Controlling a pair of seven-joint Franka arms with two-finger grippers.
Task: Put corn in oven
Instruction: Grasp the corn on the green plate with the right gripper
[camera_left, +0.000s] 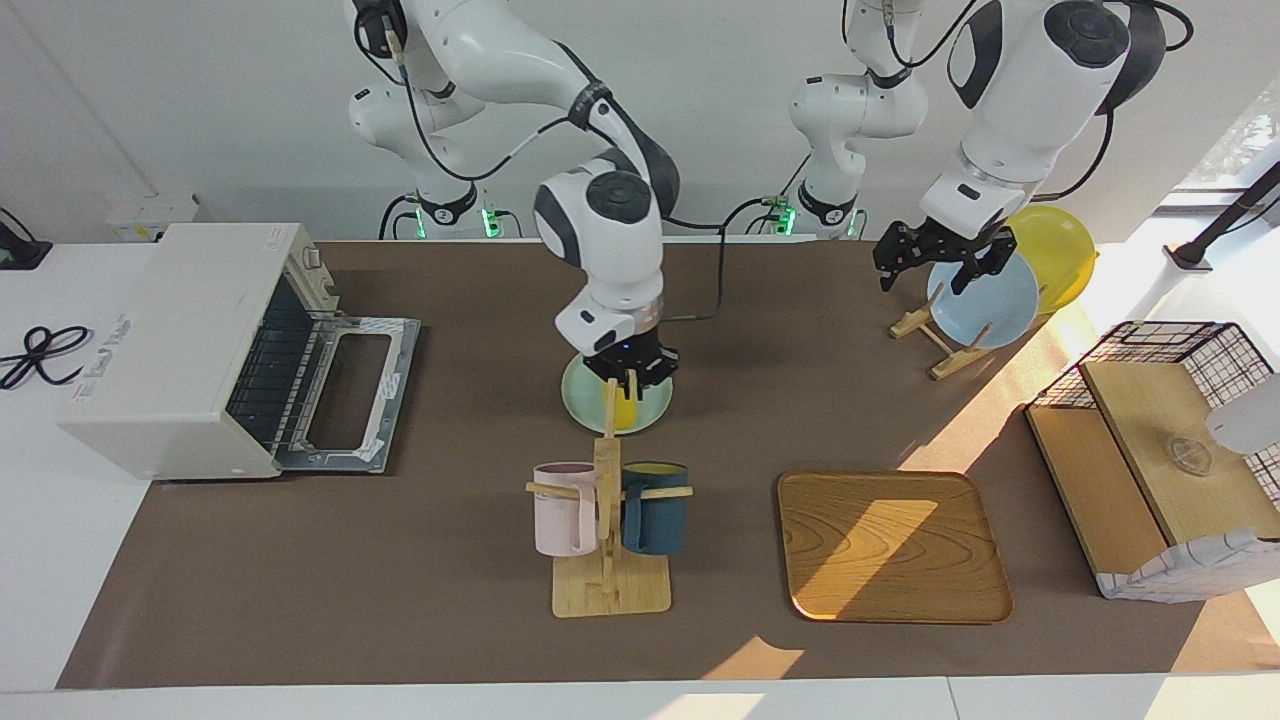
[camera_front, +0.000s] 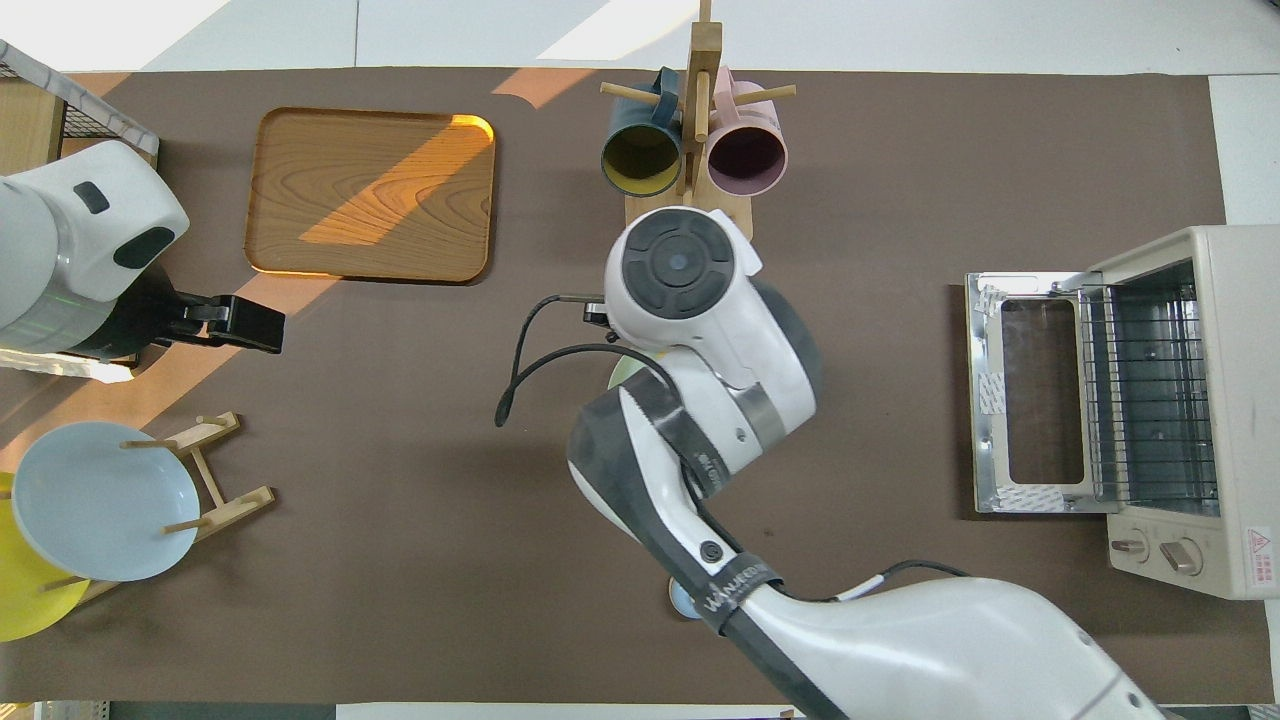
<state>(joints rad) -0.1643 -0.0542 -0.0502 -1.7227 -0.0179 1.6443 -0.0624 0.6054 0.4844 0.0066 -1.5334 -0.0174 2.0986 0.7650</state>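
The yellow corn (camera_left: 626, 408) lies on a pale green plate (camera_left: 582, 392) in the middle of the table; only its end shows under the hand. My right gripper (camera_left: 630, 388) is down at the plate, right over the corn. The right arm hides the corn in the overhead view, where only a sliver of the plate (camera_front: 620, 373) shows. The off-white oven (camera_left: 165, 350) stands at the right arm's end of the table, its door (camera_left: 350, 392) folded down flat and its rack bare. It also shows in the overhead view (camera_front: 1235, 300). My left gripper (camera_left: 940, 262) waits, open and empty, raised between the plate rack and the wooden tray.
A wooden mug rack (camera_left: 608, 560) with a pink mug and a dark blue mug stands just farther from the robots than the green plate. A wooden tray (camera_left: 890, 545) lies beside it. A plate rack holds a blue plate (camera_left: 985, 300) and a yellow plate. A wire-and-wood shelf (camera_left: 1150, 440) stands at the left arm's end.
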